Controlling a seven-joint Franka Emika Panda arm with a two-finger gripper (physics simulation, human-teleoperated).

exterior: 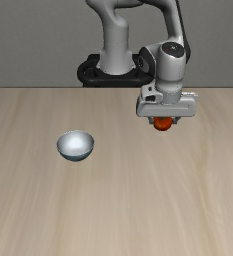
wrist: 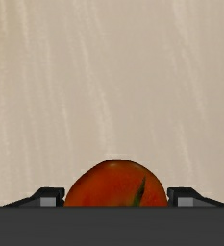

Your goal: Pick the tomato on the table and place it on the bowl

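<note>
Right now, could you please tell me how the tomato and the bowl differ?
The tomato is orange-red; the bowl is silvery grey. The tomato is gripped in the end effector; the bowl stands free on the table. The tomato looks smaller than the bowl. Both are rounded.

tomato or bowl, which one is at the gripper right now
The tomato: the red one, held from both sides by the gripper. The grey bowl stands apart on the table, toward the exterior view's left.
</note>
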